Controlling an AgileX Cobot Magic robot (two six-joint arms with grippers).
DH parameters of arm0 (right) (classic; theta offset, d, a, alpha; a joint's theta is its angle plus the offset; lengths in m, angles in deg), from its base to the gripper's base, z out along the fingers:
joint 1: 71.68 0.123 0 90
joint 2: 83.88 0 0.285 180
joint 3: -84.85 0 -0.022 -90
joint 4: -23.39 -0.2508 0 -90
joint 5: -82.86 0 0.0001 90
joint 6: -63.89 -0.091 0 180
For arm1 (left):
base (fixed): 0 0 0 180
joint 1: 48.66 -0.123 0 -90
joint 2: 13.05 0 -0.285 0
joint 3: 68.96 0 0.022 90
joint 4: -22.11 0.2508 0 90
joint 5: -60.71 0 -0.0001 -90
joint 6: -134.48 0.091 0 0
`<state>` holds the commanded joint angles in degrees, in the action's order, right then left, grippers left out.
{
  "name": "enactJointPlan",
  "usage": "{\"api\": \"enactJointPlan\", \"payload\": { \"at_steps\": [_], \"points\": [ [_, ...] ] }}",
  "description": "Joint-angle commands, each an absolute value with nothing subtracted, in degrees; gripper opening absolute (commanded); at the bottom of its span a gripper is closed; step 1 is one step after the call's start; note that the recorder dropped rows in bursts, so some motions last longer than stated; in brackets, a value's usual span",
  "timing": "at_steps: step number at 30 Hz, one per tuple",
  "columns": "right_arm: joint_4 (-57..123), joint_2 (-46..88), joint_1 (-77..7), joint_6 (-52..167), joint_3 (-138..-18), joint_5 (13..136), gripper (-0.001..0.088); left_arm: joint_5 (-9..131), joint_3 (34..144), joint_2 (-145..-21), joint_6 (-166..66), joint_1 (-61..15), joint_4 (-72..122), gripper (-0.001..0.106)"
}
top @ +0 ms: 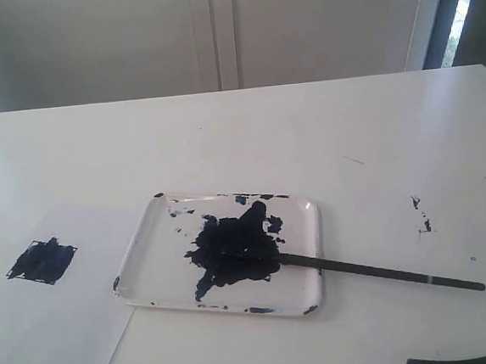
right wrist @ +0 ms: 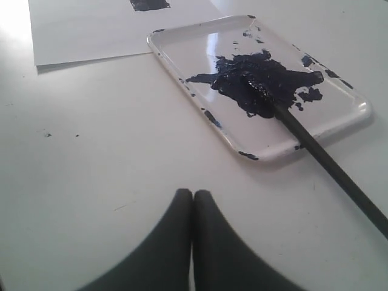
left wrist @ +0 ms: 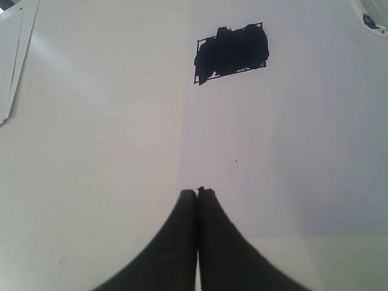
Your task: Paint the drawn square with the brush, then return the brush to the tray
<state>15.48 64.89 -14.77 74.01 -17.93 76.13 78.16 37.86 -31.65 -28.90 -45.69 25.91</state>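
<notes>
One tray [top: 301,228] holds paint blot [top: 232,251], brush [top: 379,273] tip in it, handle over rim; left tool [left wrist: 197,193], right tool [right wrist: 193,194] together, empty.

Looks like a plain indoor test room or lab: wide white bench [top: 323,124] flecked with dark paint specks [top: 421,217], set with a paint-blotted tray [top: 302,228] and a paper sheet [top: 60,334]. Blank pale wall panels [top: 213,31] close behind, dark-framed window strip [top: 464,1] at one corner letting in daylight.

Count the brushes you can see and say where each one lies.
1. The brush lies with its tip in the paint blot of the tray, handle reaching over the rim onto the table.
</notes>
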Motion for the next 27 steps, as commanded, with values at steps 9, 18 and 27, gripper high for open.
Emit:
{"api": "enactJointPlan", "payload": {
  "at_steps": [9,18,27],
  "points": [
    [15.5,64.9,-14.8,74.0,-17.9,76.3,0.0,78.1,34.7,-29.6,-28.9,-44.5,25.8,0.0],
    [15.5,64.9,-14.8,74.0,-17.9,76.3,0.0,78.2,34.3,-23.3,-28.9,-42.7,25.8,0.0],
    [15.5,64.9,-14.8,74.0,-17.9,76.3,0.0,78.4,33.8,-20.8,-37.2,-45.0,19.6,0.0]
  ]
}}
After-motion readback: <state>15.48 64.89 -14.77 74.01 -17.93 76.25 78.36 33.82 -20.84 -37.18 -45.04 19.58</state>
